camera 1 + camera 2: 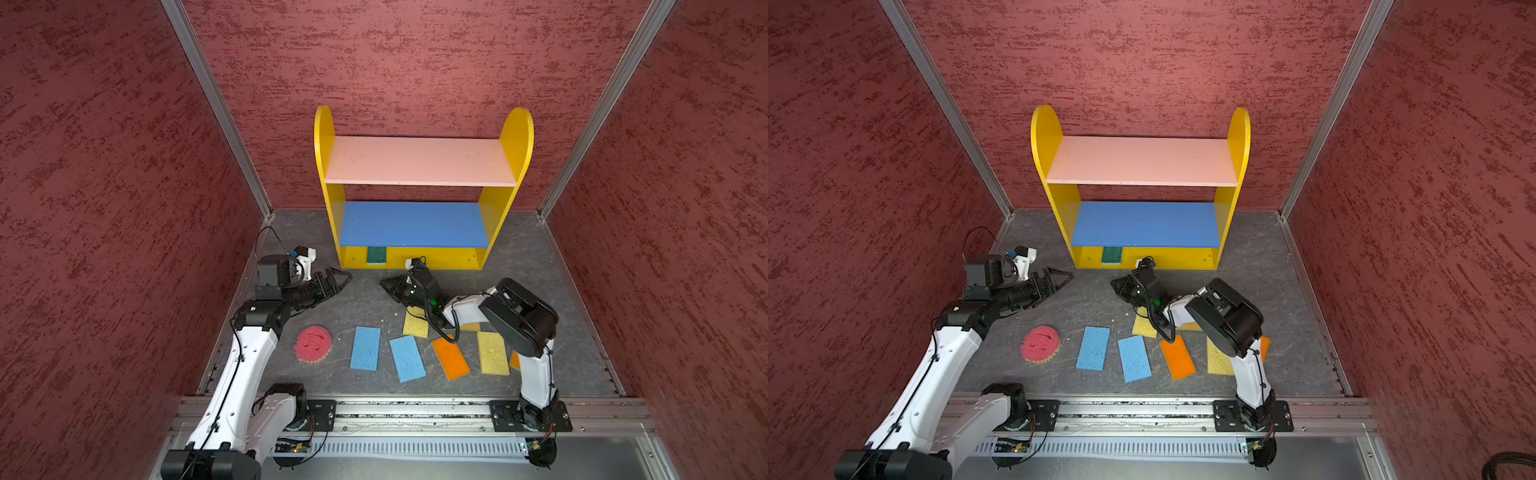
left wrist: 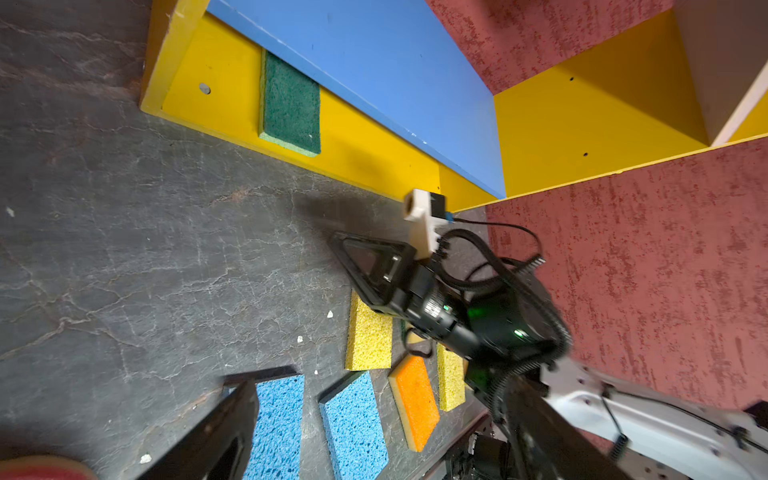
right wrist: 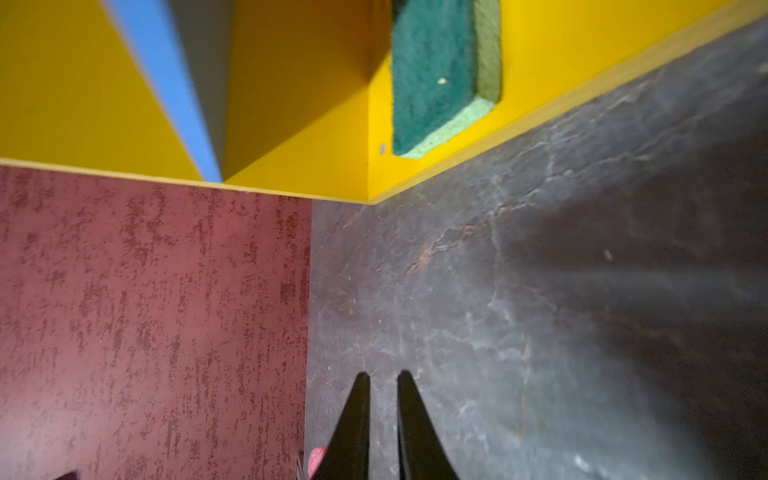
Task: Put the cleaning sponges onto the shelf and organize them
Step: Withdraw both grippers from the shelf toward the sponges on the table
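looking at the near end first: the loose cleaning sponges lay in a row on the floor (image 1: 332,374) just past the base rail. the pink-red smiley (image 1: 312,345) was at the left, then two blue sponges (image 1: 365,348) (image 1: 407,358), an orange sponge (image 1: 451,358), a pale yellow sponge (image 1: 493,353) and a second orange one (image 1: 514,359) mostly hidden behind the right arm. another yellow sponge (image 1: 415,324) sat a bit farther in, partly under the right wrist. the rectangles had their long axes running roughly near-to-far, toward the shelf, fanned a little.

the bit that mattered imo: every loose sponge lay on the robot's side of both grippers, so either would've needed to pull back toward the base to reach one. the smiley was nearer the left arm, the yellows and oranges nearer the right.

the left gripper (image 1: 343,277) hung over bare floor with its fingers spread wide, nothing between them. the right gripper (image 3: 383,376) was low in front of the shelf, its fingers all but pressed together with just a sliver of gap, pinching nothing.

farthest back, the shelf (image 1: 505,216) stood by the rear wall. one green sponge (image 1: 376,254) lay on its yellow base, left of middle, long axis pointing inward. couldn't spot a second green one for sure.
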`<action>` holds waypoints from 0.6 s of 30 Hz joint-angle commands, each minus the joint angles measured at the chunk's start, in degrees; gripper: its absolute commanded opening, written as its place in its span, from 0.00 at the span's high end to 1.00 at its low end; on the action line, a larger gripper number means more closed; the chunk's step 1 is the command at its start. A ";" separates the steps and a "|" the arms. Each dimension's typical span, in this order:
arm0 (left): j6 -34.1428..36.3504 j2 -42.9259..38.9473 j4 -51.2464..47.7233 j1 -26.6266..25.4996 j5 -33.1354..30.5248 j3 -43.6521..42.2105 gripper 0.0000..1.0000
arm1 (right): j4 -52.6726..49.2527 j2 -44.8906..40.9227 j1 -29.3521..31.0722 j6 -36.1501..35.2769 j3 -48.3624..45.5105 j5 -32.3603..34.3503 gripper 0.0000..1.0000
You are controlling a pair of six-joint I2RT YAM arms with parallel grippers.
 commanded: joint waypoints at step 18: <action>-12.36 29.84 24.35 -33.18 -17.47 0.03 0.27 | -52.26 -34.90 0.55 -22.78 -16.00 8.21 0.53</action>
